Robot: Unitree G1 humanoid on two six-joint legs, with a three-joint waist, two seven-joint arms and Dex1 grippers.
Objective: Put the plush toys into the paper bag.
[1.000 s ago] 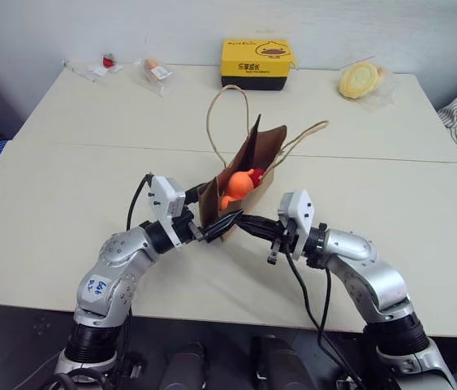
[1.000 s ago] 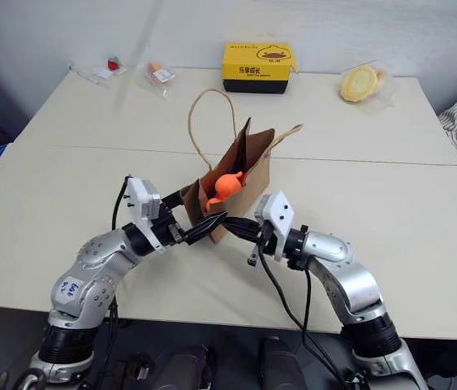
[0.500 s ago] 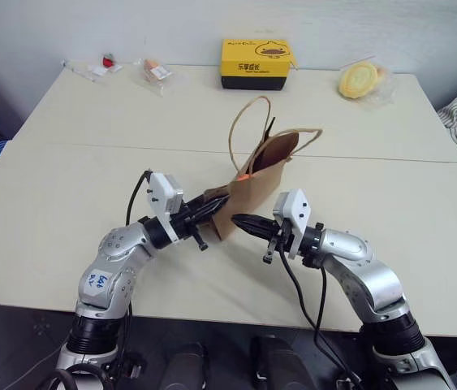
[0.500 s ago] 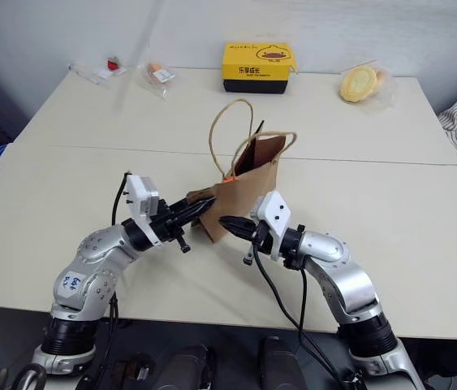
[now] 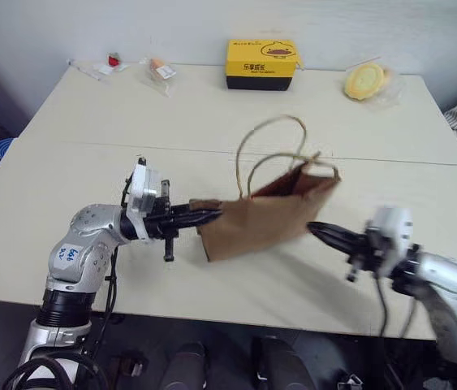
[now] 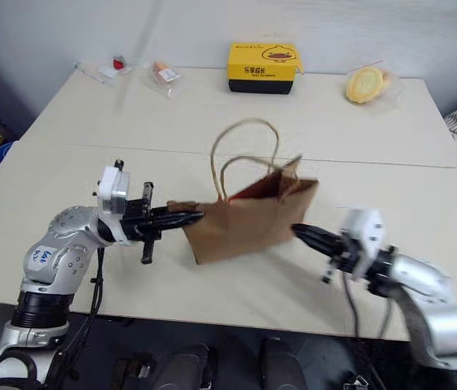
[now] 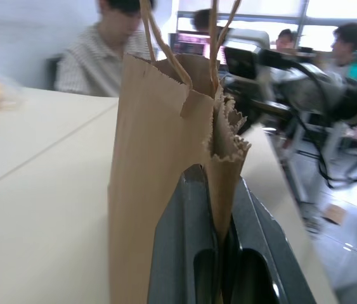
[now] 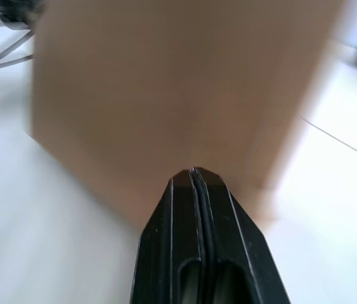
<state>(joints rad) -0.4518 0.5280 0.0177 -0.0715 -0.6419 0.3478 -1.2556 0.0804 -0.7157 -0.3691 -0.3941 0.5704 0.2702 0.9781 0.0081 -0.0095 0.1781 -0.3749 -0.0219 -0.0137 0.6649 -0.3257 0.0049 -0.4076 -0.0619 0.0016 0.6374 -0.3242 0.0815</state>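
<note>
A: What has changed around the paper bag (image 5: 265,223)?
B: Its edge is now pinched by the left gripper (image 5: 209,216), and the plush toys are now hidden inside. The right gripper (image 5: 319,231), pressed together and empty, has been drawn away rightward.
A: And beyond it?
B: A pale table (image 5: 90,171); behind, a yellow box (image 5: 261,63).

An office or lab: seated people (image 7: 105,47) at monitors (image 7: 194,44) behind a pale table (image 5: 90,122).
</note>
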